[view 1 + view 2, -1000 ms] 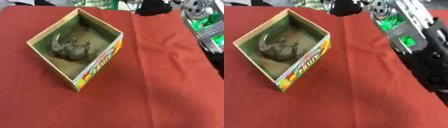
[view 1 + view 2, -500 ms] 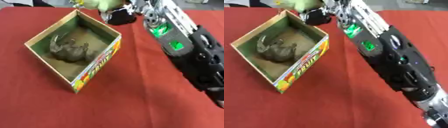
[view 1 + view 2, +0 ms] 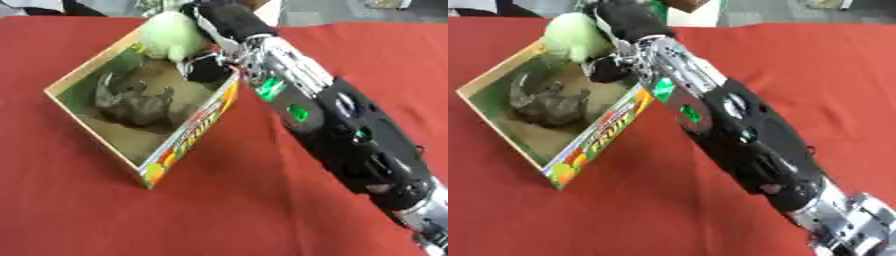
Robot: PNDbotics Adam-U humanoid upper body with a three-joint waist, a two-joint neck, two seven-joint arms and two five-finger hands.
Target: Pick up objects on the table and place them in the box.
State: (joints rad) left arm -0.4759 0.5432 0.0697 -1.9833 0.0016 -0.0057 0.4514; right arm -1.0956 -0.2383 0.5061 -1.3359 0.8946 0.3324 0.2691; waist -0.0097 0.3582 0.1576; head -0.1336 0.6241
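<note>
Since half a second earlier, your right arm had reached further across the red counter, and the pale green round object it carried had moved from beyond the box's far corner to just over the far rim. A second earlier the arm had barely entered the view.

State of the right hand: dark fingers curled beneath and beside the green object, closed on it. The object rode high, above the box's upper corner, not yet inside. My reading: you held it raised so it would clear the cardboard wall before lowering; releasing there risked it catching on the rim or rolling off the back.

The box lay open-topped and turned diagonally on the counter, its printed fruit side facing the near right. That angle put the right corner closest to your arm's line of approach, which likely explains why the hand came in over that corner rather than over a long side.

Count: one box; one grey rhino-like toy animal already lying on the box floor, toward the left half; one green object in hand. No other loose objects showed on the visible cloth. The free floor space sat to the right of the grey toy, beneath the hand, so a straight descent looked workable.

Left hand: not visible in either view.
</note>
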